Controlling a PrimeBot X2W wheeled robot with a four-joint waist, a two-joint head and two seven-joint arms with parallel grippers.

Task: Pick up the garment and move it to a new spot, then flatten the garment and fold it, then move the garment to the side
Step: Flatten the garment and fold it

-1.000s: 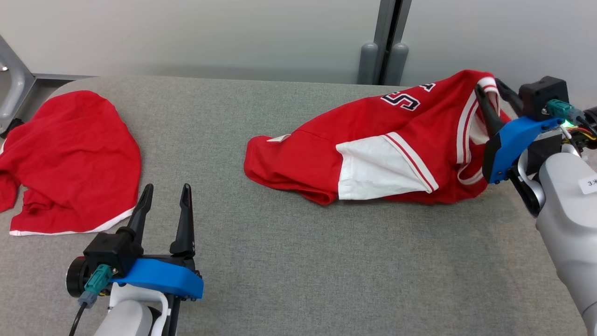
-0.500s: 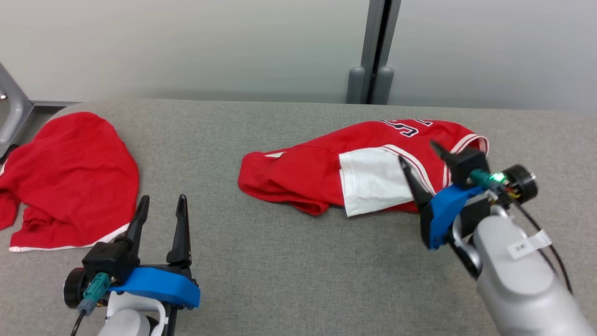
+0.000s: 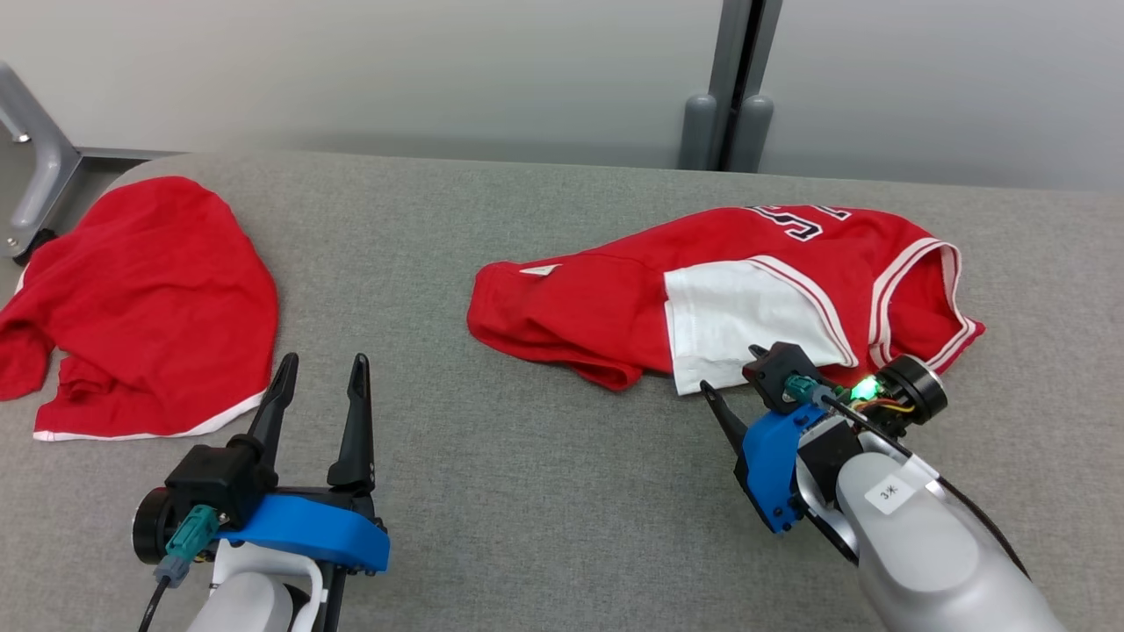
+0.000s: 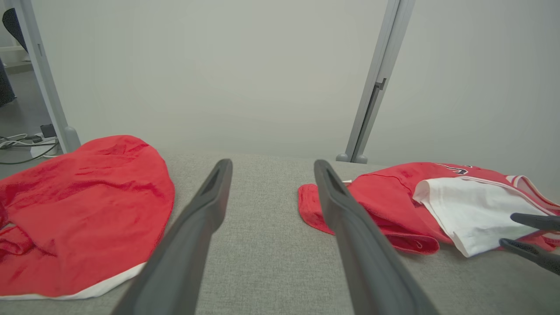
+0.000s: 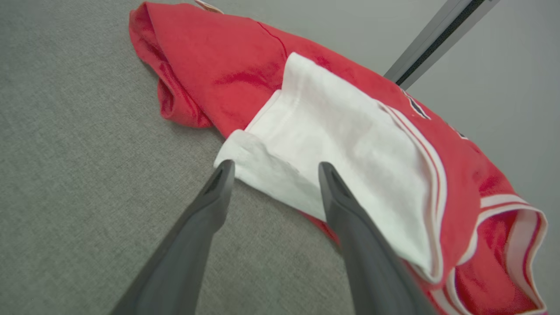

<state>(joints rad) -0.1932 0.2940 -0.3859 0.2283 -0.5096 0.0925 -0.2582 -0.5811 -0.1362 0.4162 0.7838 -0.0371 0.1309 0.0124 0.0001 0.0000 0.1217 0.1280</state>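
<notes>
Grey fabric covered the worktop (image 3: 544, 509), which ran back to a pale wall (image 3: 395, 70) with a grey post (image 3: 742, 88) standing against it. On the right half lay the jersey (image 3: 606, 303), red and crumpled, spread roughly flat, with a white-and-red trim (image 3: 953, 298) at its right end and a small label (image 3: 539, 269) near its left end. A white panel (image 3: 746, 316) was turned up across its near side, and dark lettering (image 3: 803, 224) showed along its far edge. The right jaws stood spread and gripped nothing, just at the jersey's near edge. In the head view one dark finger (image 3: 722, 414) pointed over bare worktop beside the panel's lower corner. In the right wrist view the two fingers were plainly apart: one fingertip (image 5: 221, 179) sat beside the panel's corner over the grey fabric, and the other lay over the panel itself. Whether either tip touched the cloth I could not tell. A green light (image 3: 865, 386) glowed on that wrist. At the left of the worktop, well apart from the jersey, lay a red cloth (image 3: 149, 281) with a white hem. The left jaws were spread too and empty, their fingers (image 3: 356, 421) pointing toward the wall above bare worktop, between the two pieces and nearer the red cloth. In the left wrist view the right fingertips (image 4: 531, 220) showed at the far right, by the panel.
</notes>
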